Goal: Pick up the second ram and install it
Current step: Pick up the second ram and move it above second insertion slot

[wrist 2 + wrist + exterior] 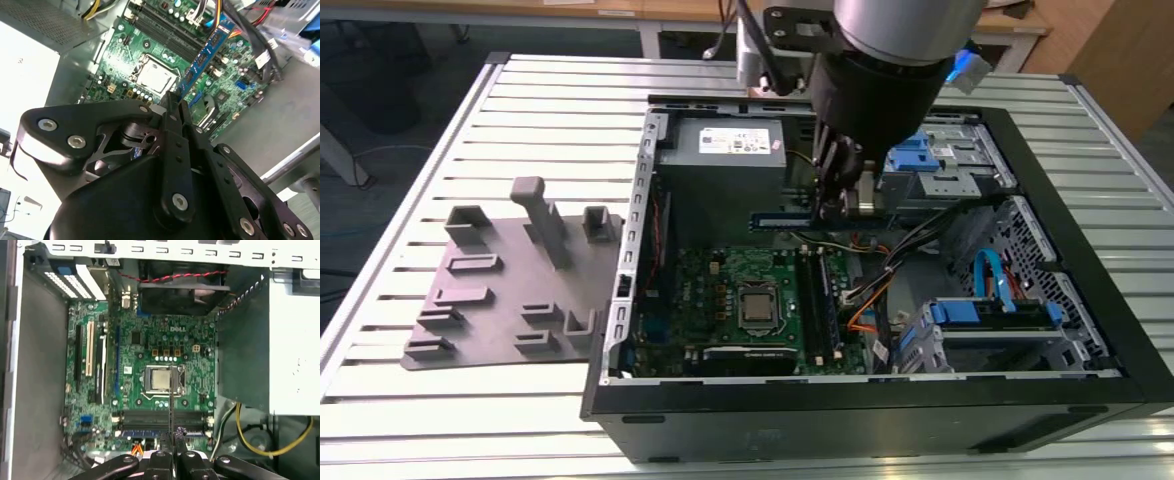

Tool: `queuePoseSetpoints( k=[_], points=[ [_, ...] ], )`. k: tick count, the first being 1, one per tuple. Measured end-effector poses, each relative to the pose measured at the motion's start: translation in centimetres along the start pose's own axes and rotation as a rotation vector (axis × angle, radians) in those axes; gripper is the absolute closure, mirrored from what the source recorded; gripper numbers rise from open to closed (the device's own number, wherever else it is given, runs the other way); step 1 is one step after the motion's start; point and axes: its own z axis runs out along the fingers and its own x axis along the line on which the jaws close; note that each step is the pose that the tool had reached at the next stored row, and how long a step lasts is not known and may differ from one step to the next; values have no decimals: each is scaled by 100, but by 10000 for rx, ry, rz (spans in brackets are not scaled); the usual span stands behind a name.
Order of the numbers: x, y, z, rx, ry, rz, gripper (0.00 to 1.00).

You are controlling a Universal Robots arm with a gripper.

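My gripper [837, 195] hangs inside the open computer case [627, 300], shut on the second ram [781, 218]. The ram is a narrow blue stick with dark chips. In the second wrist view the ram [207, 50] sticks out from the gripper [173, 102] over the green motherboard [145, 45]. In the first wrist view the ram [171, 400] is edge-on, a thin dark line rising from the gripper [172, 436]. It crosses the long memory slots [145, 417] beside the silver processor [161, 379]. The stick is held above the board, clear of the slots.
A grey plastic tray [494, 290] with upright posts lies on the slatted table at the exterior view's left of the case. Inside the case are the power supply [720, 150], blue drive cages [987, 305] and loose cables [881, 270]. A bluish strip [140, 433] sits in one slot.
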Motion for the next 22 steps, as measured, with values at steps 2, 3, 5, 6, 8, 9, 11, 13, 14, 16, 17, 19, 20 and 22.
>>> queuePoseSetpoints(
  k=[2,3,5,6,8,9,11,13,14,16,17,19,20,22],
  points=[
    [2,38,57,1,2,10,89],
    [3,41,74,1,4,10,89],
    [4,40,111,1,2,8,89],
    [5,39,131,1,1,8,89],
    [7,38,166,1,2,9,89],
    [8,37,184,1,2,10,89],
    [10,36,220,1,2,10,89],
    [12,34,257,1,2,9,89],
    [12,33,275,1,2,9,89],
    [14,31,311,1,1,10,89],
    [15,30,329,1,2,9,89],
    [17,28,367,2,0,10,89],
    [18,27,384,1,2,9,89],
    [19,25,420,0,3,10,89]
  ],
)
